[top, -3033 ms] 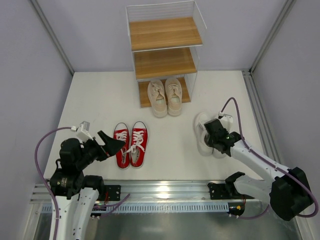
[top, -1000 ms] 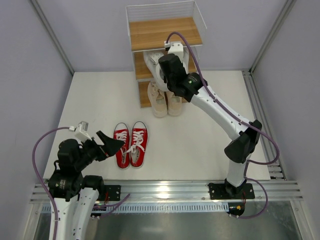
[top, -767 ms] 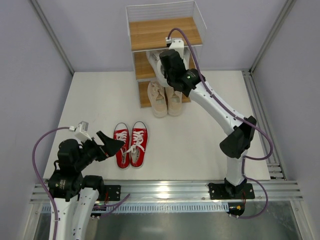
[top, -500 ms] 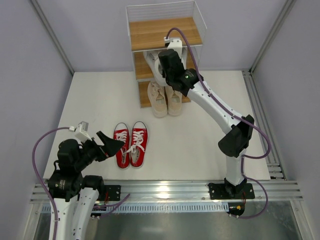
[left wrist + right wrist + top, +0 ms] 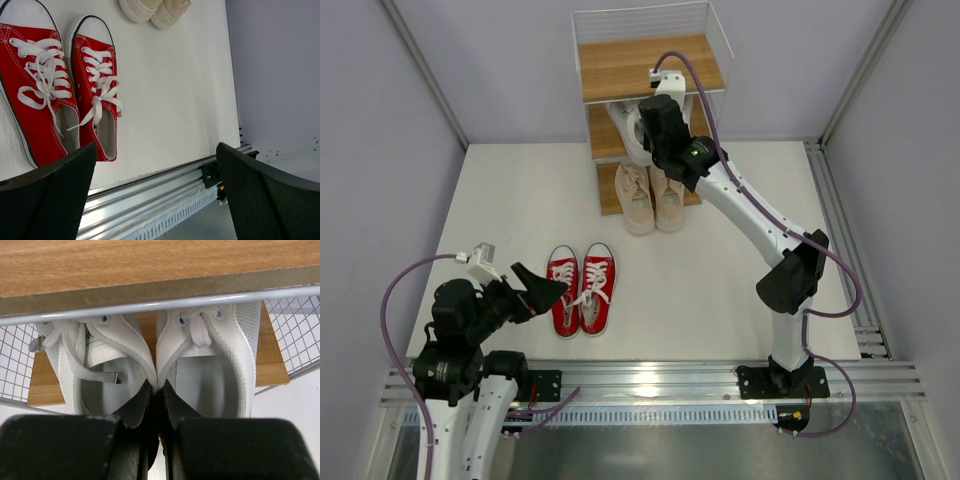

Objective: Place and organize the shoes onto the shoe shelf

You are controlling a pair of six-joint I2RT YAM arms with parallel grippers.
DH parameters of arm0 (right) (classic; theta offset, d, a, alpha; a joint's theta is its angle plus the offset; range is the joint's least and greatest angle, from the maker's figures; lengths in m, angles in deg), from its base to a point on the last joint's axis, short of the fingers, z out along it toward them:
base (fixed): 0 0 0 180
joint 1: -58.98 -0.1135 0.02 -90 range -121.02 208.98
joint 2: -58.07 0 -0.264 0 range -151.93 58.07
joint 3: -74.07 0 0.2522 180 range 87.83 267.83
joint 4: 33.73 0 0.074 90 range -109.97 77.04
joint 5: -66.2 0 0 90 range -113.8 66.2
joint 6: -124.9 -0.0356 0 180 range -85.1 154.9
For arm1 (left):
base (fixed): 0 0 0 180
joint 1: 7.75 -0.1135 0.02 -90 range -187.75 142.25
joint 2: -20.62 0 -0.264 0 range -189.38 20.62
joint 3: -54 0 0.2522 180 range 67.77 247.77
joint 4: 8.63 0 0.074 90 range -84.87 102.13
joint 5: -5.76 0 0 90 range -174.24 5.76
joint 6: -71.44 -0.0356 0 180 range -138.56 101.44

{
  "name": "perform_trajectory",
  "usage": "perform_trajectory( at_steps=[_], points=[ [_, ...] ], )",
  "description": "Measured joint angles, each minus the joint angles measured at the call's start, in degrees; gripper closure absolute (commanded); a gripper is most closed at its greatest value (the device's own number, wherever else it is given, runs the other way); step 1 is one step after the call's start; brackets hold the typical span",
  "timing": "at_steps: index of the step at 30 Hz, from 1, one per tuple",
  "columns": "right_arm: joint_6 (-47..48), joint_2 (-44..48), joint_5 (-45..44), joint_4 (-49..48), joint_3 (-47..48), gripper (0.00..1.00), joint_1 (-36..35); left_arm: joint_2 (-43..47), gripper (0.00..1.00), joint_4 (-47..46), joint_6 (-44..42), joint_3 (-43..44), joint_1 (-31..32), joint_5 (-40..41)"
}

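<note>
Right wrist camera, looking straight into the shoe shelf (image 5: 150, 260): right gripper (image 5: 159, 410) pinching the pair of white sneakers (image 5: 200, 360) by their touching inner collars, fingers pressed almost together on the fabric. Toes pointing in under the shelf's upper board, soles over its middle board; cannot tell whether resting on it or held just above.

Top external: same white sneakers (image 5: 625, 120) at the middle tier of the shoe shelf (image 5: 650, 65), under the right gripper (image 5: 655, 125). Beige sneakers (image 5: 652, 195) on the shelf's bottom board directly below, heels poking out past its front. Red sneakers (image 5: 582, 288) well apart from the shelf, out on the table (image 5: 750, 220) in front of it and toward its left, side by side, toe caps toward the shelf. Left gripper (image 5: 542, 290) hovering just beside the red pair, fingers spread wide, holding nothing; from the left wrist, red sneakers (image 5: 55, 100) in plain sight beyond the open left gripper (image 5: 156, 170).

Judged to be mid-placement of the second pair, not yet released. Next, probably: ease the pair deeper into the shelf, set it flat, part the fingers, withdraw below the shelf's upper rail. Then the red pair, likely for the bare top board.
</note>
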Motion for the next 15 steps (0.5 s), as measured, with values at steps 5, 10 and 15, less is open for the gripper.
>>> perform_trajectory(
  at_steps=[5,10,15],
  points=[
    [0.0,-0.4,0.6,-1.2,0.0,0.85,0.3,0.0,0.0,0.3,0.0,0.3,0.0,0.0],
    [-0.3,-0.4,0.6,-5.2,-0.4,0.76,0.8,0.0,0.0,0.7,-0.1,0.3,0.0,0.0],
    [-0.6,0.0,0.3,-10.3,-1.4,0.52,1.0,0.0,0.0,1.0,-0.2,0.6,0.0,0.3]
  ],
)
